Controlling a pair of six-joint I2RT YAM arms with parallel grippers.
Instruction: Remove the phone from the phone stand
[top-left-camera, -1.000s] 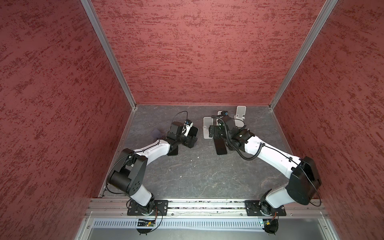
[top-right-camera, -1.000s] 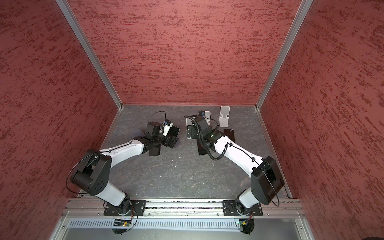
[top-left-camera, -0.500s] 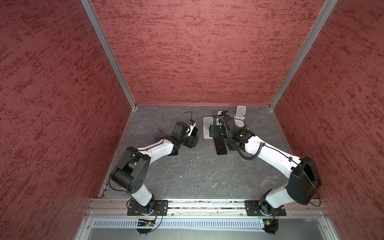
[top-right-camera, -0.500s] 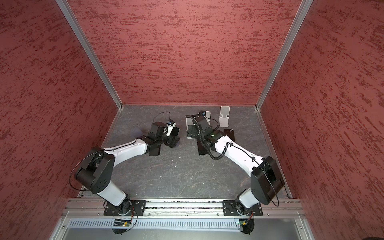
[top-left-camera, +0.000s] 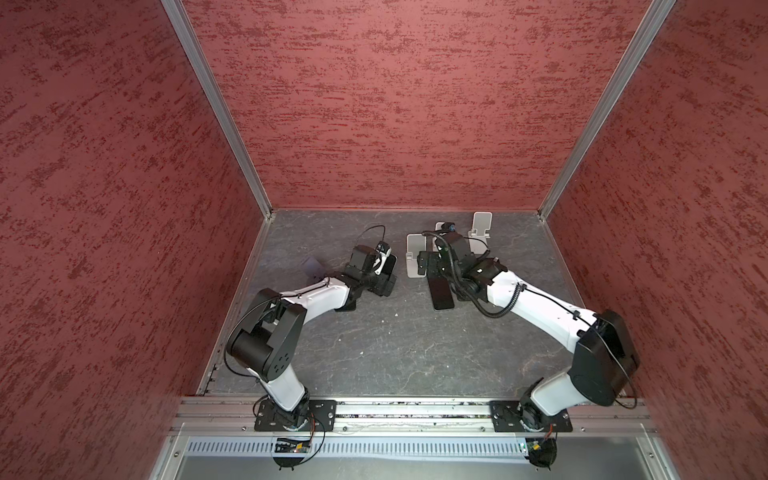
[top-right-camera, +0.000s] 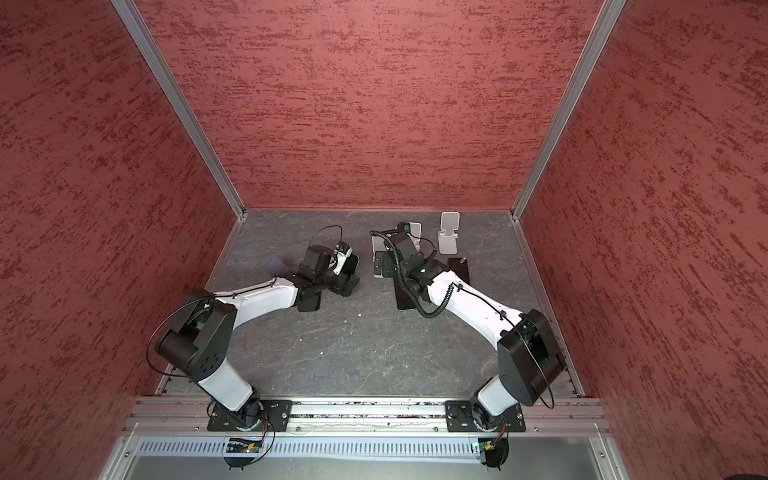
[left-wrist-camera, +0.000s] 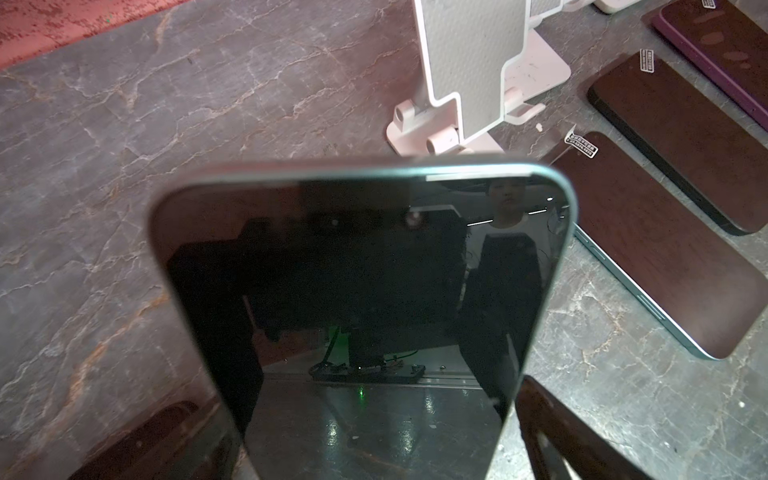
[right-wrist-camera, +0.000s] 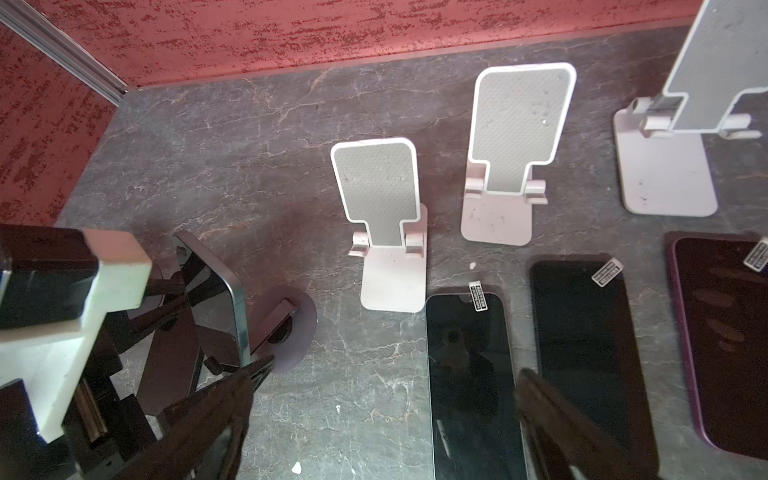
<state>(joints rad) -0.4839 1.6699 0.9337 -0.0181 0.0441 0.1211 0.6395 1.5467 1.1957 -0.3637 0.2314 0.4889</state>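
1. Since one second ago, the left arm (top-left-camera: 316, 295) has crept its elbow rearward. The left tool (left-wrist-camera: 357, 395) stays at the phone (left-wrist-camera: 361, 291), and the right arm (top-left-camera: 540, 303) is unmoved.
2. The phone leans on the phone stand (right-wrist-camera: 291, 332) beside the pink stands (right-wrist-camera: 386, 195). Its long axis is steeply upright, top edge up, screen facing the left wrist.
3. The left tool is wide, fingers flanking the phone; contact unclear. The right tool (right-wrist-camera: 386, 374) is wide and empty above a flat phone (right-wrist-camera: 469, 374).

Pink stands (right-wrist-camera: 392, 282), black phones (right-wrist-camera: 582, 332), grey veined tabletop (right-wrist-camera: 249, 166), mottled red walls (right-wrist-camera: 332, 25).
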